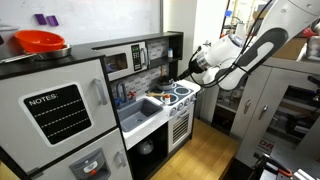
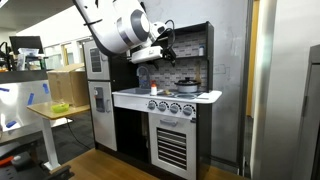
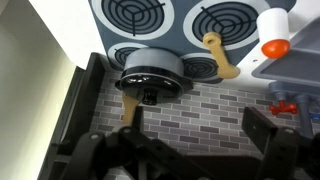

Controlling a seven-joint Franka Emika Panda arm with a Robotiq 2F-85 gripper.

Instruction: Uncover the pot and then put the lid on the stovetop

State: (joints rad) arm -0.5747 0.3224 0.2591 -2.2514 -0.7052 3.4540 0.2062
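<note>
The small silvery-grey pot [image 3: 150,68] stands on the white stovetop [image 3: 200,12] among the blue burner rings. Its dark lid [image 3: 150,87] with a knob is still on it. The wrist view is upside down. The pot also shows in an exterior view [image 2: 187,86], at the back of the stovetop [image 2: 170,96]. My gripper [image 3: 198,135] is open and empty. It hangs in the air above the stove, close to the pot but not touching it. The gripper appears in both exterior views [image 1: 186,70] [image 2: 163,52].
A wooden spoon [image 3: 221,55] lies on the stovetop beside the pot. An orange-and-white item [image 3: 272,35] stands near the sink side. The brick-pattern back wall [image 3: 200,105] is close behind. The sink [image 1: 140,108] is beside the stove. A red-orange bowl [image 1: 40,42] sits on the fridge.
</note>
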